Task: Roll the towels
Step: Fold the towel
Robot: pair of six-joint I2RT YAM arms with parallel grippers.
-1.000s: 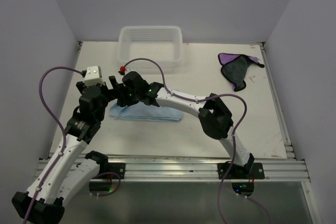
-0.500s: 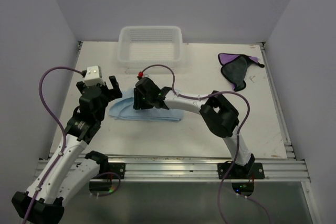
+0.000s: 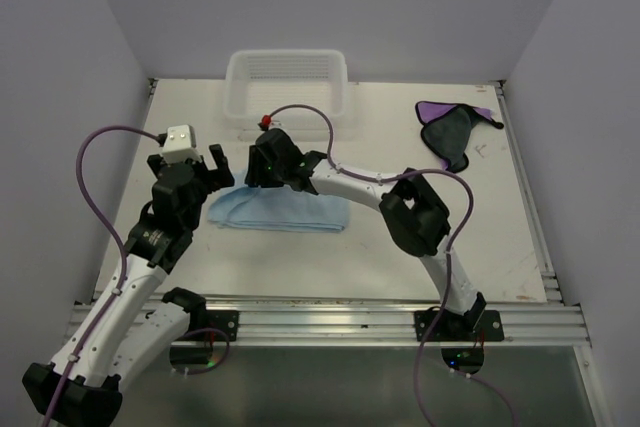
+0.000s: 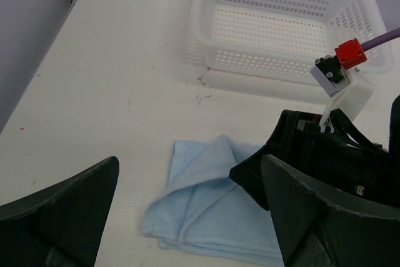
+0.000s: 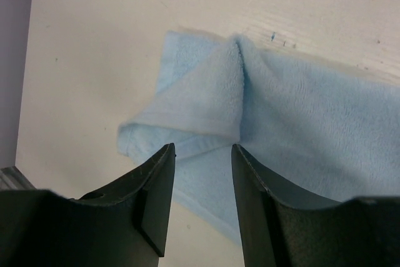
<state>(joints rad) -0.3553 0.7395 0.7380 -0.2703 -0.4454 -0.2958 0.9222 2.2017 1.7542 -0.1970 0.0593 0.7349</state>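
Observation:
The light blue towel (image 3: 285, 213) lies flat, folded into a long strip, at the table's left middle. Its left corner is turned over (image 5: 200, 101) (image 4: 215, 167). My right gripper (image 3: 256, 177) (image 5: 203, 151) hovers just above that turned corner, open, with nothing between its fingers. My left gripper (image 3: 188, 165) (image 4: 189, 161) stands wide open just left of the towel's left end, holding nothing. The purple towel with its dark side up (image 3: 453, 131) lies crumpled at the far right.
A white perforated basket (image 3: 238, 97) (image 4: 206, 35) stands at the back, just beyond both grippers. The right arm's wrist (image 4: 331, 154) crowds the left gripper's right side. Purple cables loop over both arms.
The right gripper has drawn back to the right and toward the basket, away from the left gripper, leaving the blue towel's left corner folded over. The left arm has barely moved.

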